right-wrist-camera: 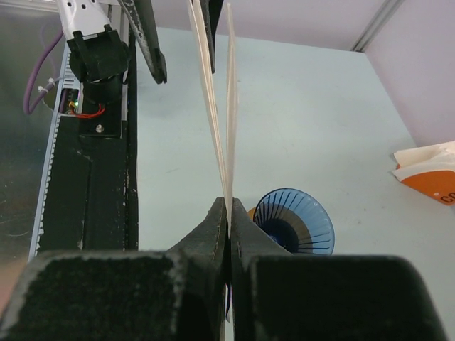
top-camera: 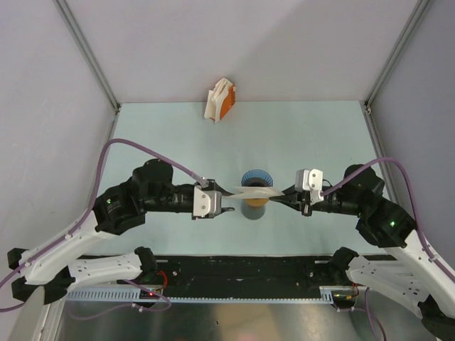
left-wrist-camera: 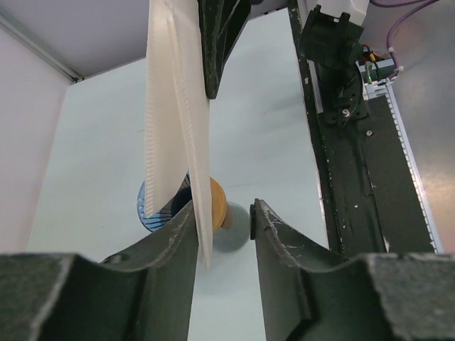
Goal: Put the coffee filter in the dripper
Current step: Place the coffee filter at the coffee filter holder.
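Observation:
The white pleated coffee filter (top-camera: 254,190) hangs in the air, edge-on, just above the blue ribbed dripper (top-camera: 256,176). My right gripper (top-camera: 282,197) is shut on the filter's edge; in the right wrist view the filter (right-wrist-camera: 213,92) rises from the closed fingertips of that gripper (right-wrist-camera: 227,207), with the dripper (right-wrist-camera: 295,222) below to the right. My left gripper (top-camera: 229,203) is open. In the left wrist view the filter (left-wrist-camera: 178,106) rests against the inner side of one finger of the left gripper (left-wrist-camera: 222,213), with the other finger apart from it. The dripper (left-wrist-camera: 146,209) shows behind.
A flat orange ring (top-camera: 257,202) sits just in front of the dripper; both show in the left wrist view (left-wrist-camera: 219,202). An orange-and-white filter packet (top-camera: 220,101) lies at the back wall. A black rail (top-camera: 242,268) runs along the near edge.

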Available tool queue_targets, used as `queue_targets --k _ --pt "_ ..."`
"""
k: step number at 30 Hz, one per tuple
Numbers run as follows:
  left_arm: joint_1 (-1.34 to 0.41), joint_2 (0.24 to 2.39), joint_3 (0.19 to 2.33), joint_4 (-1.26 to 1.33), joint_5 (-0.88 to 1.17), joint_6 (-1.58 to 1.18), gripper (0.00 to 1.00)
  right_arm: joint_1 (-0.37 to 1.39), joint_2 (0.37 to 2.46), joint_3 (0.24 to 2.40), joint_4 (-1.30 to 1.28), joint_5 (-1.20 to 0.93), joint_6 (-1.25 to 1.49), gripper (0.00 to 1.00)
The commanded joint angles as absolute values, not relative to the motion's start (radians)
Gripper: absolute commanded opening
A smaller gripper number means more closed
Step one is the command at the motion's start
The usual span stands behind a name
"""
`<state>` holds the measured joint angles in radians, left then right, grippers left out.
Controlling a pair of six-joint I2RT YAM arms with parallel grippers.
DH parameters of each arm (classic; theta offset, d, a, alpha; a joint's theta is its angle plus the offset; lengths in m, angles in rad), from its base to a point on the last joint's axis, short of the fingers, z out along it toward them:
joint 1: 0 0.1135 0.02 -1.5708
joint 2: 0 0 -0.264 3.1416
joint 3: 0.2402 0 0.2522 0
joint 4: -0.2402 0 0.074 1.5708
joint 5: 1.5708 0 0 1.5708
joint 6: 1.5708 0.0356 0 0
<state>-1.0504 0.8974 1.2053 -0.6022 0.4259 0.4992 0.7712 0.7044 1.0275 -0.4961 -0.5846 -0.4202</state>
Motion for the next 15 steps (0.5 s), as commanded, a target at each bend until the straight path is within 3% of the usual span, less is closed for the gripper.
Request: queue_targets --k 1,3,5,7,15 --pt "-1.063 0.910 1.259 -0.576 0.421 0.475 0.42 0.774 0.709 1.034 -0.454 -0.600 -0.406 0.00" --pt "-1.063 0.915 1.262 -0.567 0.402 0.466 0.33 0.776 0.710 1.033 -0.454 -0.606 -0.406 0.00" --pt "-1.061 0.913 1.257 -0.562 0.364 0.464 0.13 0.775 0.708 1.033 -0.459 -0.609 -0.407 0.00" --pt "-1.037 0.901 1.246 -0.555 0.346 0.462 0.04 0.775 0.704 1.033 -0.469 -0.608 -0.410 0.00" --pt "-0.903 0.839 1.225 -0.550 0.420 0.444 0.00 0.766 0.688 1.032 -0.504 -0.579 -0.408 0.00"
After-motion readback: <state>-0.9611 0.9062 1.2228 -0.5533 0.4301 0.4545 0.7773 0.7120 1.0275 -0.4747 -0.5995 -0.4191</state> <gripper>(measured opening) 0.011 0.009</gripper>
